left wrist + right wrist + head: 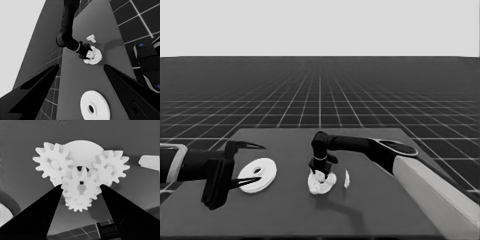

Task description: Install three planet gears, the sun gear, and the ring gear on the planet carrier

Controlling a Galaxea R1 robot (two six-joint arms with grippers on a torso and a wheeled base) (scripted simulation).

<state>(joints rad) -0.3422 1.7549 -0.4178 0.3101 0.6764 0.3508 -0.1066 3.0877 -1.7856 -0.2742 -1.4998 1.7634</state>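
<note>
Right hand (319,170) of ours sits at the centre of the head view, directly over the smaller round part (322,184), fingers clamped on the sun gear (80,186). In the right wrist view the two dark wedges touch that middle gear on either side, which is why we judge it held rather than released: it hangs between the fingers so its teeth can mesh with its neighbours. Two planet gears (53,164) flank it at the upper left and upper right of that view, seated on the smaller round part, and a third shows just below the held gear. We judge the sun gear's seating to be the step in hand.

Our left hand (235,165) waits at the left edge of the head view, fingers spread wide, with the larger round part (258,174) lying on the counter (280,215) just beside its fingers, not held. It lies there ready to go on last. A thin white piece (346,179) lies just right of the gear cluster, apart from it.
</note>
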